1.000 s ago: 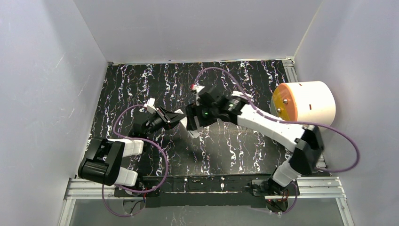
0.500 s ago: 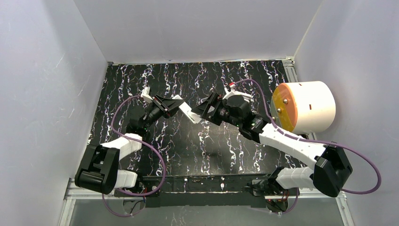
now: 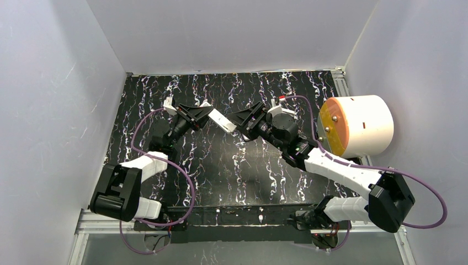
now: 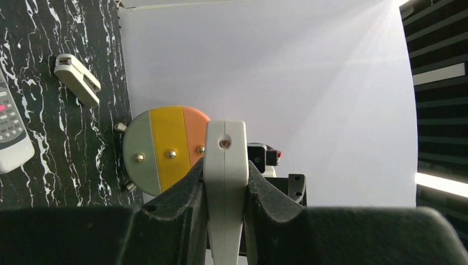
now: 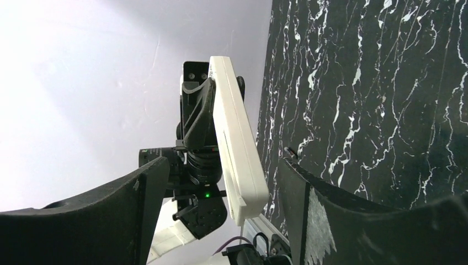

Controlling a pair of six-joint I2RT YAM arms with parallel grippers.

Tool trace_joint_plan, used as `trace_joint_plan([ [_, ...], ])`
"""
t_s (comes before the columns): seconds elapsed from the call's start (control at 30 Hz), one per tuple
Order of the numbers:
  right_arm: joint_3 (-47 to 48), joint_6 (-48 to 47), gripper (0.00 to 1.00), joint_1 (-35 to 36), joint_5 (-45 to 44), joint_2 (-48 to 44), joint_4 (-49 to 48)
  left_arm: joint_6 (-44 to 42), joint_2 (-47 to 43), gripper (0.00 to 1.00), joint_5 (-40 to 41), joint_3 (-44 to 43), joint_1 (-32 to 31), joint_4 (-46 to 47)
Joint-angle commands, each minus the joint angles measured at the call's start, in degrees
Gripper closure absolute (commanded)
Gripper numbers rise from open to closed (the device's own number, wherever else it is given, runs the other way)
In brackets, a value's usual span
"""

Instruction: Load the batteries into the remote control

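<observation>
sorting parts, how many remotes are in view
2. One remote clamped in the left pincer; a second remote flat on the table, cut off by the left wrist view's edge. More may be hidden.

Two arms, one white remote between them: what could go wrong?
The left gripper pinches the remote near one end only, so a nudge could twist it loose. The right gripper stands open at its free end; closing crooked could push it aside. It hangs above the table; a slip drops it.
</observation>
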State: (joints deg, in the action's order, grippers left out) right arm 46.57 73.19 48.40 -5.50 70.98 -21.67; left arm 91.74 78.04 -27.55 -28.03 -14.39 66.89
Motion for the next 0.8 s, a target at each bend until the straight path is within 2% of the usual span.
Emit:
trace_joint_plan([
  [0.0, 0.0, 2.6, 0.21, 0.1, -1.0, 0.4, -5.6, 1.2, -0.5, 1.0, 2.1, -1.7, -0.1, 4.7],
  [0.17, -0.7, 3.3, 0.25, 0.1, 0.8, 1.0, -7.4, 2.1, 0.0, 1.0, 2.7, -1.9, -0.1, 6.0],
  [0.33, -0.6, 3.7, 0.45, 0.1, 1.8, 2.1, -8.9, 2.7, -0.1, 1.0, 2.8, -1.9, -0.1, 6.1],
  [0.43, -0.3, 3.7, 0.52, 0.1, 2.4, 2.6, -8.9, 3.0, -0.4, 1.0, 3.1, -1.8, -0.1, 6.2],
  [0.77, 0.4, 4.7, 0.61, 0.2, 2.5, 3.7, -8.3, 3.4, -1.1, 1.0, 5.3, -0.9, -0.2, 6.8],
])
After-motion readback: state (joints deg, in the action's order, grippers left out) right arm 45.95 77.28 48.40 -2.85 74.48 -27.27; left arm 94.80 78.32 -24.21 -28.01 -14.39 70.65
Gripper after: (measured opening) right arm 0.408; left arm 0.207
